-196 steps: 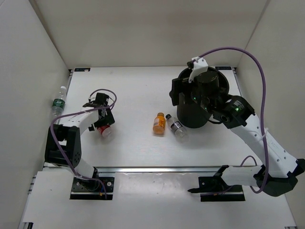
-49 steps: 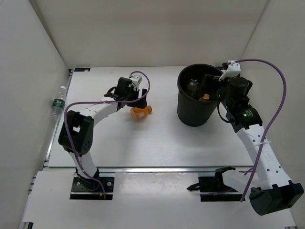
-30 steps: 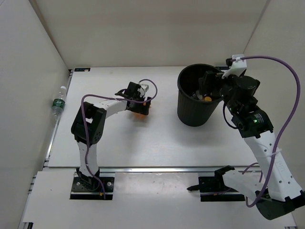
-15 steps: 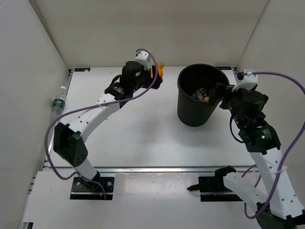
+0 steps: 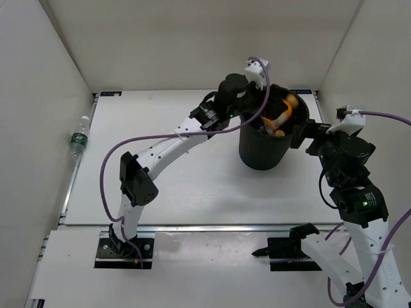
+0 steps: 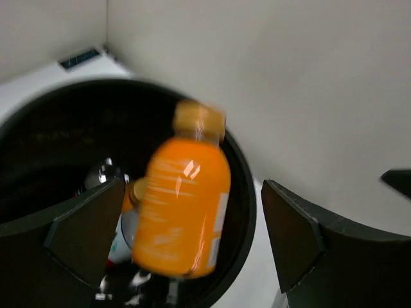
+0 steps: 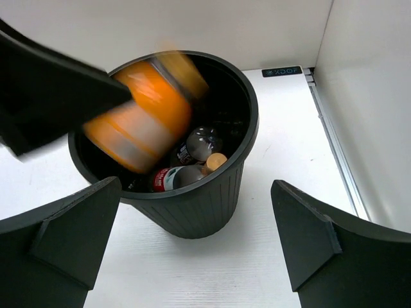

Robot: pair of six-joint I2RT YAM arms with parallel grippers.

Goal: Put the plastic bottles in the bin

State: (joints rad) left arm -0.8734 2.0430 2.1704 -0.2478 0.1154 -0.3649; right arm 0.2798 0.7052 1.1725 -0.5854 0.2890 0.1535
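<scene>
The black bin [image 5: 260, 156] stands at the far right of the table. My left gripper [image 5: 272, 109] hangs over its mouth, open. The short orange bottle [image 5: 283, 114] is loose between the fingers, blurred, over the bin's opening. In the left wrist view the orange bottle [image 6: 183, 199] is clear of both fingers [image 6: 87, 231], with the bin's rim [image 6: 244, 192] below. My right gripper [image 5: 307, 135] is open and empty beside the bin's right side. Its view shows the orange bottle [image 7: 141, 115] at the bin's rim [image 7: 252, 122], with a red-labelled bottle [image 7: 167, 178] and a dark-capped bottle [image 7: 202, 142] inside.
A clear bottle with a green label [image 5: 78, 136] lies off the table's left edge, against the left wall. White walls close in the table on the left, back and right. The left arm spans the table's middle towards the bin.
My left arm carried the orange bottle from the table's middle up and right over the bin and opened; the bottle is loose. My right arm drew back from the bin's mouth to its right.
</scene>
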